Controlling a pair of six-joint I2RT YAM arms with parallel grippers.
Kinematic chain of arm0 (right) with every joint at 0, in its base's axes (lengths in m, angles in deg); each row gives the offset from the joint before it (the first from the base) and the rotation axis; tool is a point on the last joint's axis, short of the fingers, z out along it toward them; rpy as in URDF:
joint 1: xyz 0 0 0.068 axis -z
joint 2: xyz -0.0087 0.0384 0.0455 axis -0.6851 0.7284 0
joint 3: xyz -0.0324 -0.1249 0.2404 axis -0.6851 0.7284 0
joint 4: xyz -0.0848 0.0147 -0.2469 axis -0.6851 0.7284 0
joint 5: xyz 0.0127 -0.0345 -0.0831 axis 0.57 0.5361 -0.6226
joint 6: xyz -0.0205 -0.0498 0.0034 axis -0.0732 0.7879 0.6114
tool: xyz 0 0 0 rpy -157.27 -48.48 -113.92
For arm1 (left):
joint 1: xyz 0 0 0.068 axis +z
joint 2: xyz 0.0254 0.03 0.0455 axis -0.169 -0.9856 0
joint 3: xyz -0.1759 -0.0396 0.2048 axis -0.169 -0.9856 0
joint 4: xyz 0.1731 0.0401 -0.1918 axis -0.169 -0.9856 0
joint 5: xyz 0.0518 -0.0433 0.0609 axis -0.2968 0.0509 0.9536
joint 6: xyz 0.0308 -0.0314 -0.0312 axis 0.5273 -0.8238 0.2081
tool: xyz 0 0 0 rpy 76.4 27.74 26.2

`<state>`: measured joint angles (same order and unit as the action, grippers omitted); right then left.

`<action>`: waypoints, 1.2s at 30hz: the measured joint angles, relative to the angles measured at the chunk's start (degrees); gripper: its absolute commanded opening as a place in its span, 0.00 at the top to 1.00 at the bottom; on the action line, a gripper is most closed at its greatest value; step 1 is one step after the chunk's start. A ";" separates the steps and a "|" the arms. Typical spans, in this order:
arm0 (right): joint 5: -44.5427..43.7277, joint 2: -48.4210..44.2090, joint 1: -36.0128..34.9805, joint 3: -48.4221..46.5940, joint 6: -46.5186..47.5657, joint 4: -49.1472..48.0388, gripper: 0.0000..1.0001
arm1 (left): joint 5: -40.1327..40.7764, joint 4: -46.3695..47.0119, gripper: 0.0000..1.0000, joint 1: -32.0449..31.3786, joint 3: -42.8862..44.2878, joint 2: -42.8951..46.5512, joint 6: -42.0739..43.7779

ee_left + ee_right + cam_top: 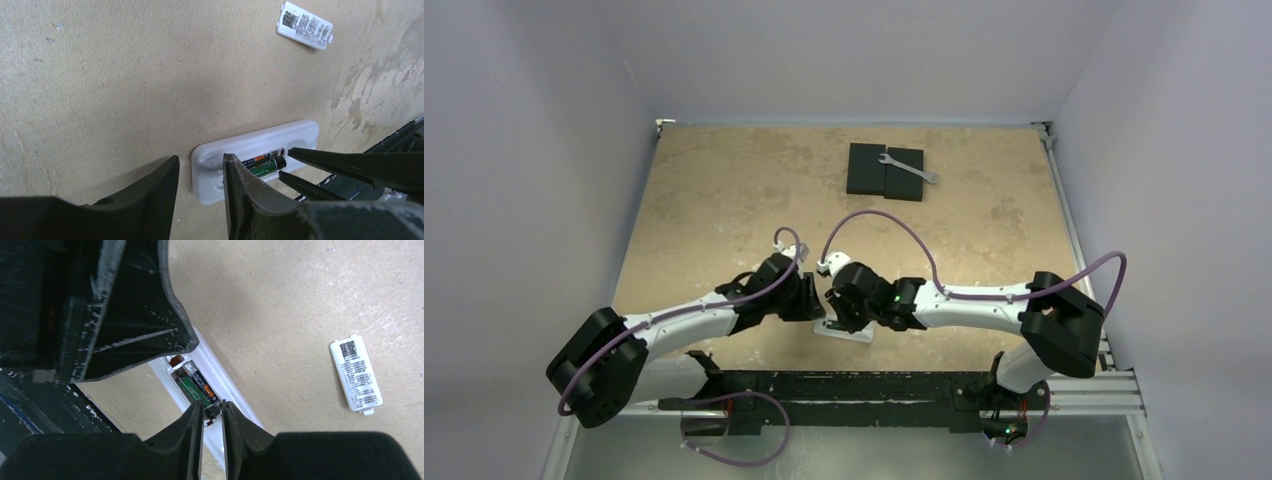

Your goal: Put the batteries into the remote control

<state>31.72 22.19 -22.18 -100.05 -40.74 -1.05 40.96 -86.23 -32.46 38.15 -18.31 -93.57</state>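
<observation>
The remote control [260, 142] is lying back-up on the bench [724, 200], close to the near edge and between the two arms' wrists. Its battery recess is standing uncovered. The batteries [197, 385] are sitting side by side inside it, one showing a green label and the other an orange band.

The left pincer [201, 164] is sitting at one end of the remote control with its fingers partly spread. Bare bench is showing through the gap, and the white end of the remote control is showing between the pads.

The right pincer [211, 407] is reaching in from the opposite side, its fingers drawn to a narrow slit. Its tips are sitting right at the end of a battery (whether they are pinching it or only flanking it, I cannot tell).

A white battery cover [356, 374], printed label up, is lying on the bench well apart from the remote control. At the far side, two flat black blocks [884, 172] are resting edge to edge, with a silver wrench [911, 168] lying across them.
</observation>
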 measured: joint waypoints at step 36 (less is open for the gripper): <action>3.82 -0.83 -0.17 1.44 -2.45 0.07 0.84 | -2.58 0.24 0.64 -1.07 -4.02 5.05 -3.91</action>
<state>35.54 21.36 -22.36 -98.61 -43.19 -0.98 38.38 -85.99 -33.53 34.13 -13.26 -97.48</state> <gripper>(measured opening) 0.131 0.358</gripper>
